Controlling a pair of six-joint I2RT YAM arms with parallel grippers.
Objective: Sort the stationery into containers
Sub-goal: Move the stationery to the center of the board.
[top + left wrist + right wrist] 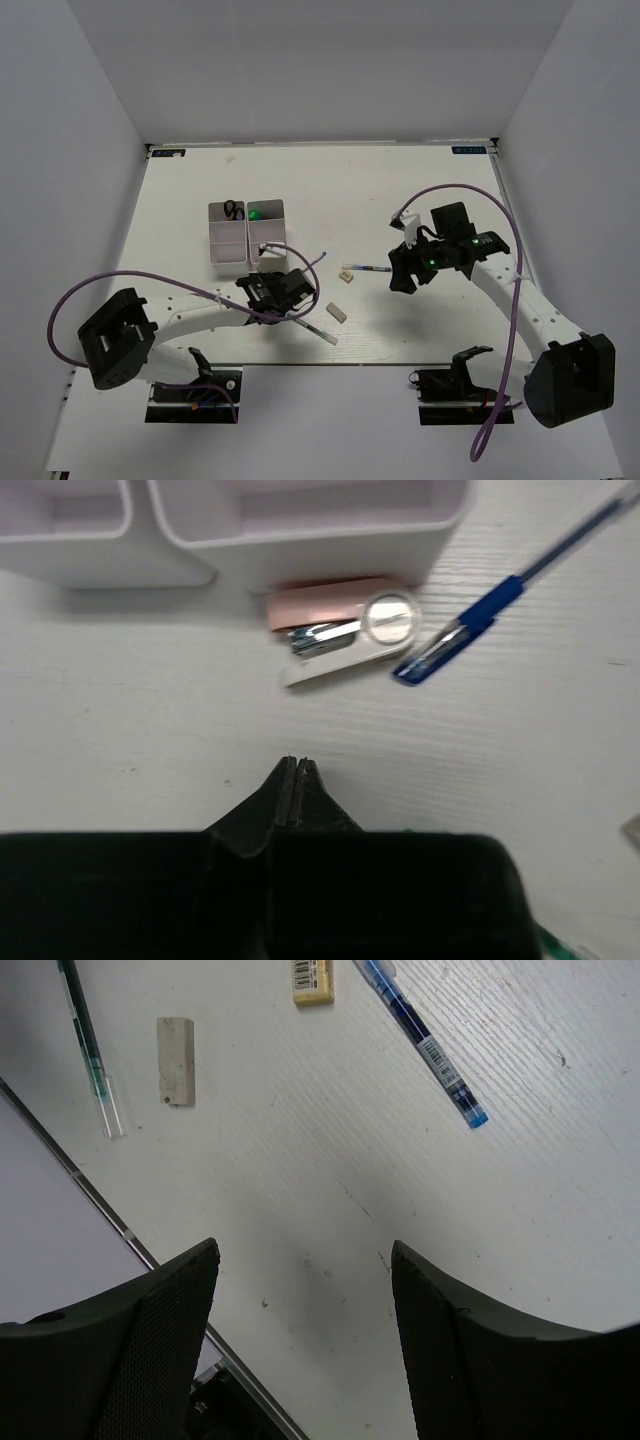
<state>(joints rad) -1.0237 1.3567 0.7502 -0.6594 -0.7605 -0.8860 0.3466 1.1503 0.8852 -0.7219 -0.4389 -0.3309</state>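
Note:
Two pale containers stand side by side, the left one [229, 266] holding black scissors [232, 209] and the right one [284, 222] a green-capped marker [257, 213]. My left gripper [279, 286] [298, 762] is shut on nothing, just in front of the right container [310, 552]. A small pink and white item with a shiny metal part [340, 630] lies against that wall, beside a blue pen [480, 620]. My right gripper [404, 280] [305, 1260] hangs open over bare table. Ahead of it lie a blue pen [425, 1045] [370, 269] and a beige eraser [312, 982] [347, 275].
A grey eraser [336, 312] [175, 1060] and a clear pen [312, 326] [90, 1050] lie near the table's front edge [100, 1205]. The left container's wall [80, 565] shows in the left wrist view. White walls enclose the table.

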